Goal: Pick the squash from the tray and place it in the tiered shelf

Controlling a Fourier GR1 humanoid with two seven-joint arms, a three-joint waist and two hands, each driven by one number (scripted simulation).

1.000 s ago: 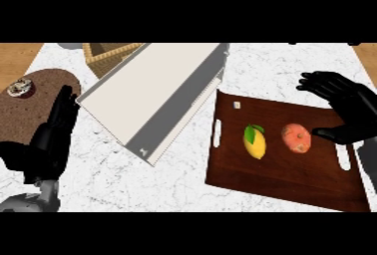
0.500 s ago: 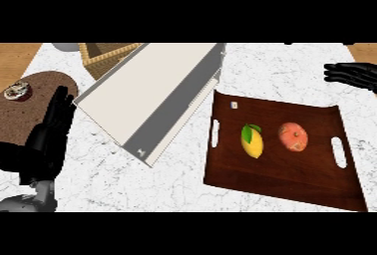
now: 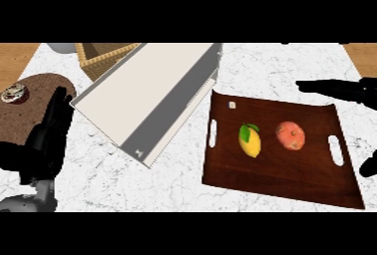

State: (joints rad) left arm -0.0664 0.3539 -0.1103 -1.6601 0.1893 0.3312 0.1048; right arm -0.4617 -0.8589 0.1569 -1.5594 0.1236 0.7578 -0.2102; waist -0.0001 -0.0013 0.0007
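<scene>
The yellow squash with a green tip lies left of centre on the dark wooden tray. The white tiered shelf stands slanted to the tray's left, its corner close to the tray's left handle. My right hand is open at the right edge, its straight fingers pointing left over the tray's far right corner, well apart from the squash. A dark part of that arm shows lower at the right edge. My left hand rests open at the far left, fingers up.
A reddish fruit lies on the tray just right of the squash. A wicker basket stands behind the shelf. A round brown board with a small object sits at the left, on a white marble counter.
The right hand rose from over the tray's right side and drew back to the right edge, then came a little lower and leftward. Squash, tray and left hand have not moved.
</scene>
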